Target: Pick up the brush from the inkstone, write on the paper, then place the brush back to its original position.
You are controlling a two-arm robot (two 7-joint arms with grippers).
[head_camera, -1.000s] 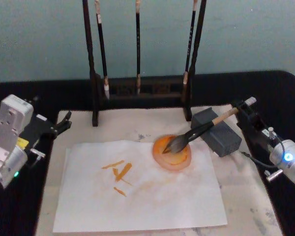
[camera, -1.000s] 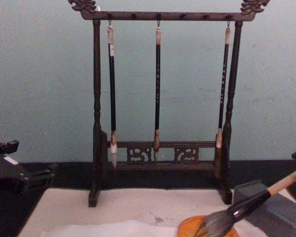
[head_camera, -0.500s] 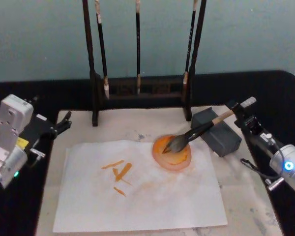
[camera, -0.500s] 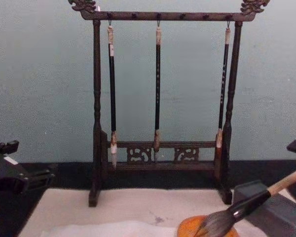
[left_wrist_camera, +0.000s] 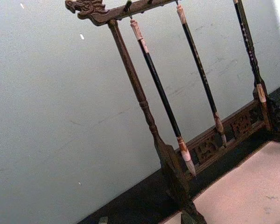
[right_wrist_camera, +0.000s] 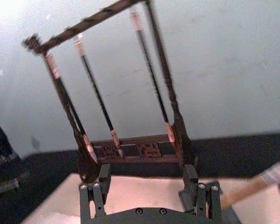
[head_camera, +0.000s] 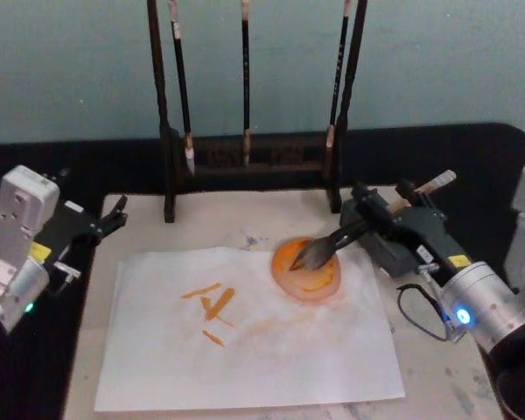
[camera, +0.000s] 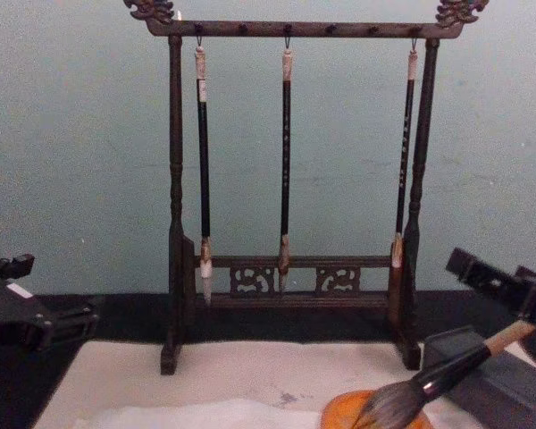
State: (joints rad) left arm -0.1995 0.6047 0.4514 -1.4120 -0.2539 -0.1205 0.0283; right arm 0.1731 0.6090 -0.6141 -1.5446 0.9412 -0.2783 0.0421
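right end effector (head_camera: 378, 207) covers the brush (head_camera: 332, 242) handle's middle.

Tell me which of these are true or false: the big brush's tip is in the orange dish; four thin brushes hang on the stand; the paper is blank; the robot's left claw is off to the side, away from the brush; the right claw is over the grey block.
1. The brush rests with its bristles in the orange dish. True.
2. Four thin brushes hang on the stand. False: three hang there.
3. The paper is blank. False: it bears orange strokes.
4. The left gripper sits off at the mat's left edge, apart from the brush. True.
5. The right gripper is over the grey block, at the brush handle. True.
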